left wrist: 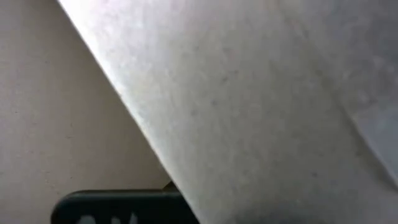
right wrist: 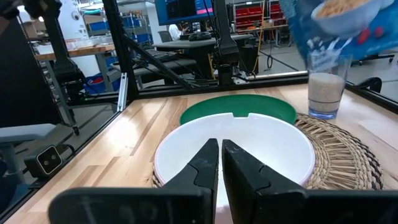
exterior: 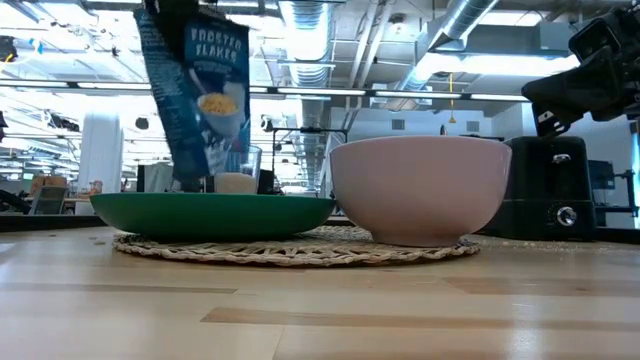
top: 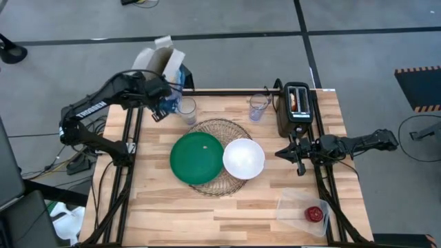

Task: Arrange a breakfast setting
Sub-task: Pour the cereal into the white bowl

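Note:
A round wire mat (top: 219, 131) lies mid-table. A green plate (top: 196, 158) and a white bowl (top: 243, 158) stand on it. One clear glass (top: 187, 110) with a pale filling stands beyond the plate, and another glass (top: 258, 107) stands beside the black toaster (top: 296, 110), which has a pale bagel (top: 294, 100) in its slot. A small red apple (top: 314, 213) lies in a clear tub. My left gripper (top: 162, 103) is shut on a blue cereal box (exterior: 200, 90) at the far left. My right gripper (right wrist: 221, 163) is shut and empty, just right of the bowl. The spoon is out of view. My left gripper holds the cereal box by its side (top: 165, 86), coming from the table's left. The box fills the left wrist view (left wrist: 261, 99) and hides the place of contact. The box tilts, with its open flaps (top: 162, 55) toward the far edge.
The clear plastic tub (top: 303, 207) sits at the near right corner. The toaster stands at the far right, close to my right arm (top: 358, 143). Black frame rails (top: 131, 172) run along both sides of the table. Bare wood lies along the near edge (top: 207, 220).

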You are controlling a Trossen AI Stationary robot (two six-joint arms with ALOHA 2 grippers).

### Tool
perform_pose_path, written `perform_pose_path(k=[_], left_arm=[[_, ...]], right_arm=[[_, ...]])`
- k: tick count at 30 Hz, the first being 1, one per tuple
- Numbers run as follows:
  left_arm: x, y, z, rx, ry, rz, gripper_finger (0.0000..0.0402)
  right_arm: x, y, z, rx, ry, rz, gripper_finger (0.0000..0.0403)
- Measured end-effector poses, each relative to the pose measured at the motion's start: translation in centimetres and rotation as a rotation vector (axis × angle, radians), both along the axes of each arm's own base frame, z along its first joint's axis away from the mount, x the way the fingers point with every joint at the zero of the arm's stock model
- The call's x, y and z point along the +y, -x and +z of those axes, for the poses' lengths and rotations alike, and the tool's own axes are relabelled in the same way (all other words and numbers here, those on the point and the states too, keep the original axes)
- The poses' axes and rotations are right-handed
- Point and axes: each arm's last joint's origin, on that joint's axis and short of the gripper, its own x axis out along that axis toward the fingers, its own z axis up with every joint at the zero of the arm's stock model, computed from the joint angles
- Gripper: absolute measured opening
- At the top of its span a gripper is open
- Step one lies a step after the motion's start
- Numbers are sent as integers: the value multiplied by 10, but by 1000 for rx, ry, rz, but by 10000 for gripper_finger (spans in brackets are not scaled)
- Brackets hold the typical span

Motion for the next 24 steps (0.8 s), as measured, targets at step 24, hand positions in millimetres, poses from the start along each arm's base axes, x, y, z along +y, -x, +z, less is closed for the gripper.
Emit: perform_pose_path(k=[24], left_arm=[[-17, 11, 55, -109, -207, -91, 0]], right_arm=[[0, 0, 0, -7, 102, 3, 51]])
